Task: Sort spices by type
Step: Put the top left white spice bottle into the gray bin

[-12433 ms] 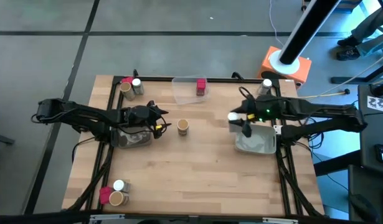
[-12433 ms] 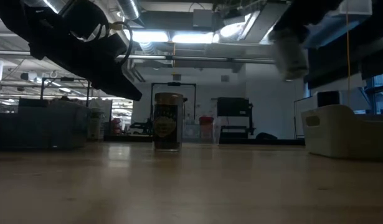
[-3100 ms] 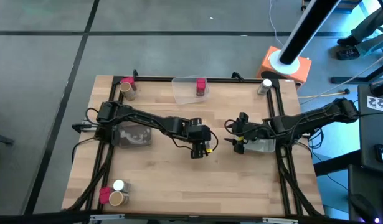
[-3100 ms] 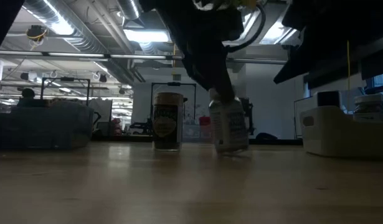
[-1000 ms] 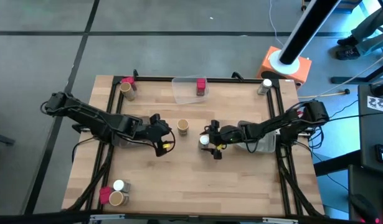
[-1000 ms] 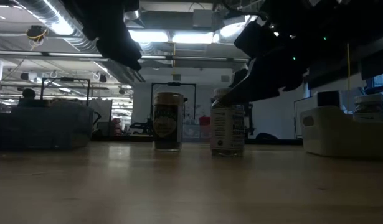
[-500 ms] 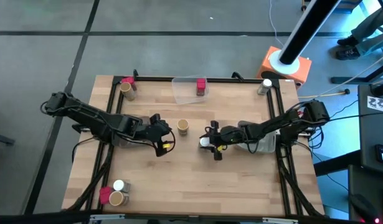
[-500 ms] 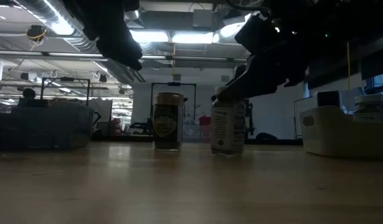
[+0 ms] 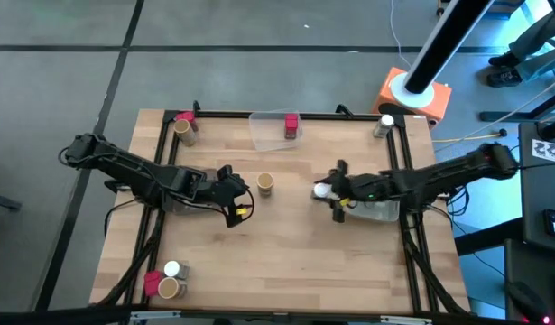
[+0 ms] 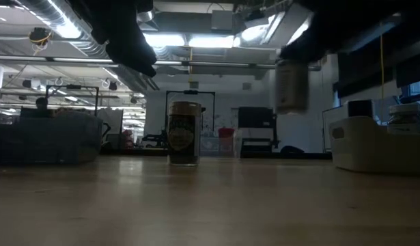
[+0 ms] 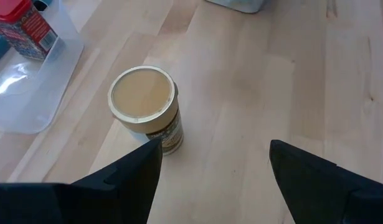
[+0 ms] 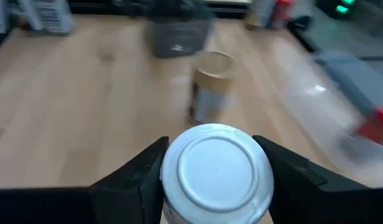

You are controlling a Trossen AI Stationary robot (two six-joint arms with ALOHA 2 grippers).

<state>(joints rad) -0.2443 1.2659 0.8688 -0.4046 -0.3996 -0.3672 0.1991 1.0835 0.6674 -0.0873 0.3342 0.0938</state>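
My right gripper (image 9: 333,195) is shut on a clear jar with a white cap (image 12: 216,167), held up in the air (image 10: 291,85) just left of the right grey bin (image 9: 374,209). That bin holds another jar (image 10: 408,113). A tan-brown cylinder (image 9: 265,184) stands on its base mid-table (image 10: 184,133). My left gripper (image 9: 235,199) hovers open above the table just left of the cylinder (image 11: 144,107). A red block (image 9: 291,125) stands in the clear tray (image 9: 266,134). My right gripper pinches the jar between its two fingers (image 12: 141,171), one on each side just below the white cap (image 12: 216,163). The fingers slant down from above and from the table's right. The jar is lifted clear of the table and hangs roughly upright (image 10: 291,85).
A second grey bin (image 9: 182,197) lies under my left arm. At the far-left corner stand a red block (image 9: 182,117) and a tan cylinder (image 9: 183,130). At the far-right corner stands a jar (image 9: 386,122). Three spices (image 9: 165,280) stand at the near-left corner.
My right gripper has lifted the white-capped jar off the table, where it stood right of the tan cylinder. It has carried the jar up and toward the table's right edge, close to the right grey bin. My left arm has moved too.
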